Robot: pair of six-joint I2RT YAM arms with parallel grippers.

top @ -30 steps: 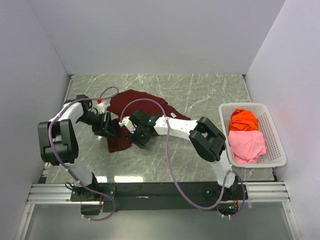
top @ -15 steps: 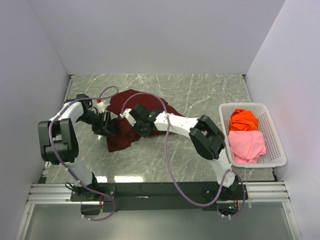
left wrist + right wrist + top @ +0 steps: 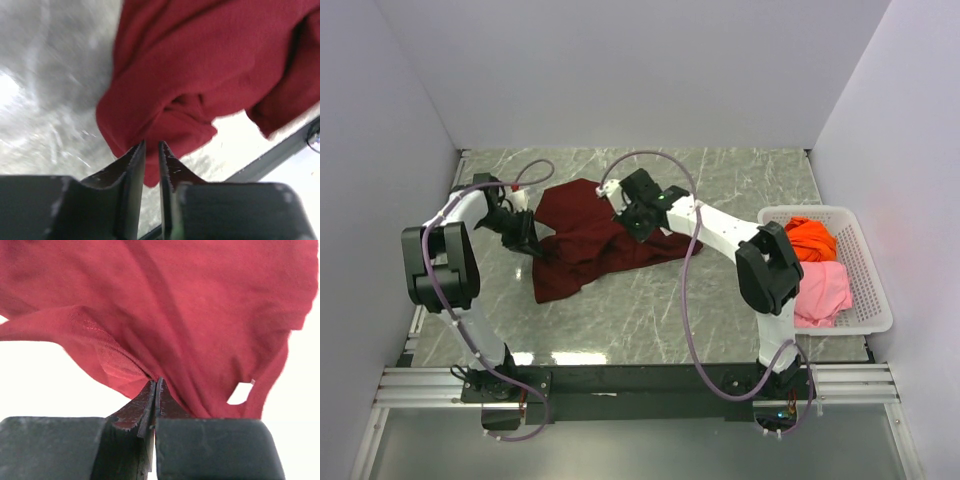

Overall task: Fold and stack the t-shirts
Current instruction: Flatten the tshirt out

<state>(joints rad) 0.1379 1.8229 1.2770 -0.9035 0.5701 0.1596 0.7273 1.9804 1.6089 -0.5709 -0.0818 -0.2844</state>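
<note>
Scene: maroon shirt (image 3: 585,245) lies crumpled on worktop (image 3: 720,300), centre-left. orange shirt (image 3: 807,238) and pink shirt (image 3: 815,288) sit in basket (image 3: 876,300) at right. My right end effector (image 3: 156,382) clamped on fold of maroon cloth, raised. My left end effector (image 3: 151,145) at shirt's left edge, fingers nearly together; cannot tell whether cloth is caught. Plan: confirm left pinch, draw corners apart slowly, spread flat before folding. No label or writing readable.

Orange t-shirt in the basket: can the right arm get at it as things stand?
Probably not yet. The orange t-shirt lies uncovered in the open-topped basket on that arm's side, so the way looks free, but the right claw is shut on the maroon t-shirt and must release first.
</note>
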